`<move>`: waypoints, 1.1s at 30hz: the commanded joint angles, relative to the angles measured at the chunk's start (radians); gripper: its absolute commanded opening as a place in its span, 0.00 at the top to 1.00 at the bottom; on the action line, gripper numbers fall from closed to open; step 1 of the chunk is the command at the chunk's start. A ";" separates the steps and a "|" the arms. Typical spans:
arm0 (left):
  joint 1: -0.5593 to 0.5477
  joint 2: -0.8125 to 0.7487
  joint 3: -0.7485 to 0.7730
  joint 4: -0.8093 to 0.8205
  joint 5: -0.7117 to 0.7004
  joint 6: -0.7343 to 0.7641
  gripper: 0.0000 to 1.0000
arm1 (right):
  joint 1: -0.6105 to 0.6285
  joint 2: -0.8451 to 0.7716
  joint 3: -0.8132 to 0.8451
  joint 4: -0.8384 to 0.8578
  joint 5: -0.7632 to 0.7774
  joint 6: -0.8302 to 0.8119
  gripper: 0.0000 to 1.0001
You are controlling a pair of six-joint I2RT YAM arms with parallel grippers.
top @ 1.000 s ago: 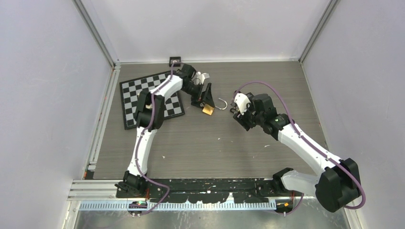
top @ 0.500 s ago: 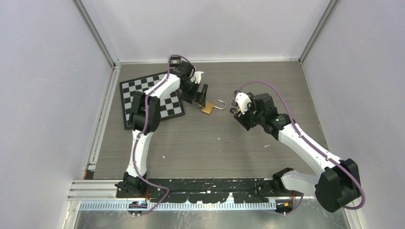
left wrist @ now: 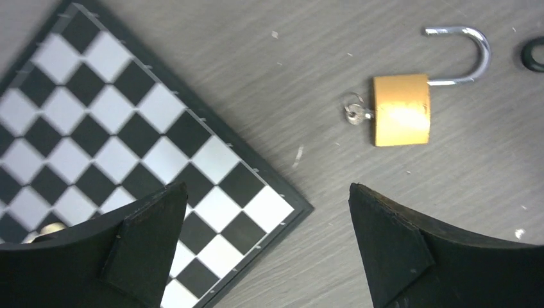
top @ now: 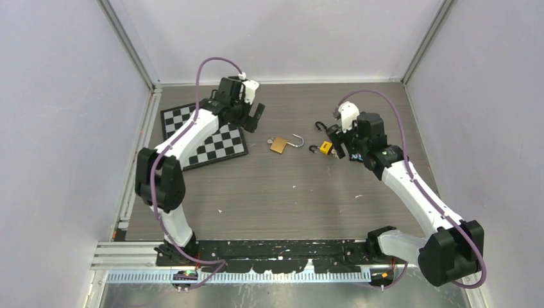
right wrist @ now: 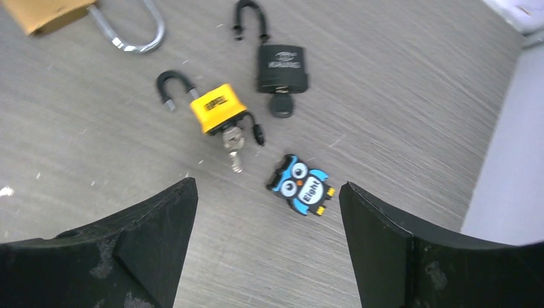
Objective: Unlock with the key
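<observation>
Upper left in the top view, the left gripper (left wrist: 266,190) hangs wide and empty over the checkerboard (left wrist: 96,128) corner, clear of the brass padlock (left wrist: 401,109) at centre, shackle sprung, key (left wrist: 354,114) seated. Right of centre, the right gripper (right wrist: 266,186) gapes empty above the yellow padlock (right wrist: 218,106) and black padlock (right wrist: 282,63), both open: unlocking looks done
</observation>
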 commanded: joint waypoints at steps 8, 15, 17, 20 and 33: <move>0.056 -0.301 -0.233 0.145 -0.180 0.024 0.00 | -0.068 0.004 0.098 0.101 0.260 0.378 0.13; 0.121 -0.502 -0.371 0.213 -0.153 0.021 0.00 | -0.078 -0.026 0.118 0.066 0.195 0.476 0.12; 0.127 -0.570 -0.442 0.253 -0.185 0.003 0.00 | -0.081 -0.042 0.105 0.075 0.174 0.492 0.12; 0.134 -0.661 -0.513 0.304 -0.203 0.011 0.00 | -0.083 -0.048 0.098 0.080 0.157 0.502 0.11; 0.136 -0.843 -0.622 0.282 -0.129 0.014 0.00 | -0.084 -0.112 0.039 0.154 0.176 0.458 0.11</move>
